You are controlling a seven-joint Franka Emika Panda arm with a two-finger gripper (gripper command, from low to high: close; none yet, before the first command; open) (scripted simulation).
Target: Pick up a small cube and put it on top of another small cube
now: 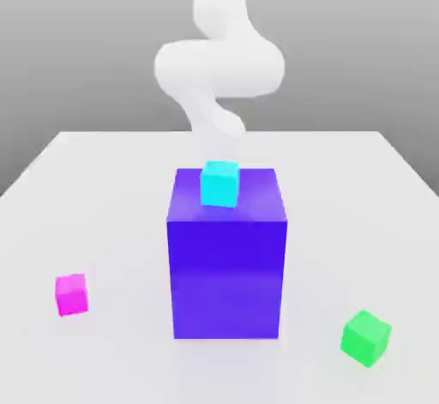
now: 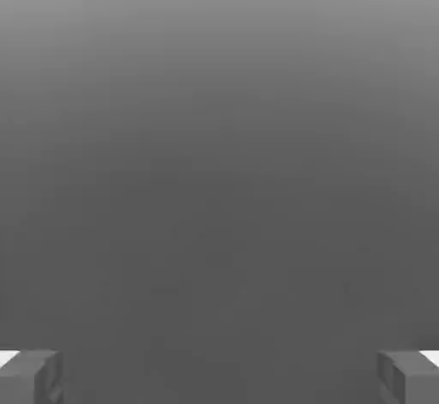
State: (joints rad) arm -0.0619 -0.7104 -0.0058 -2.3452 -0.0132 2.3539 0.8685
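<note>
The small cube point(image 1: 72, 294), magenta-pink, lies on the white table near the front at the exterior view's left. Another small cube point(image 1: 366, 337), bright green and about the same size, lies near the front at the exterior view's right. The white arm point(image 1: 219, 68) curls down at the back, and its lower end passes behind the big blue-violet block. In the hand view my gripper point(image 2: 219, 376) is open, its grey fingertips point(image 2: 30, 375) far apart with nothing between them, facing a plain grey background.
A big blue-violet block point(image 1: 227, 265) stands in the middle of the table point(image 1: 111, 188), between the two small cubes. A cyan cube point(image 1: 219, 183) rests on its top. The arm stands behind this block.
</note>
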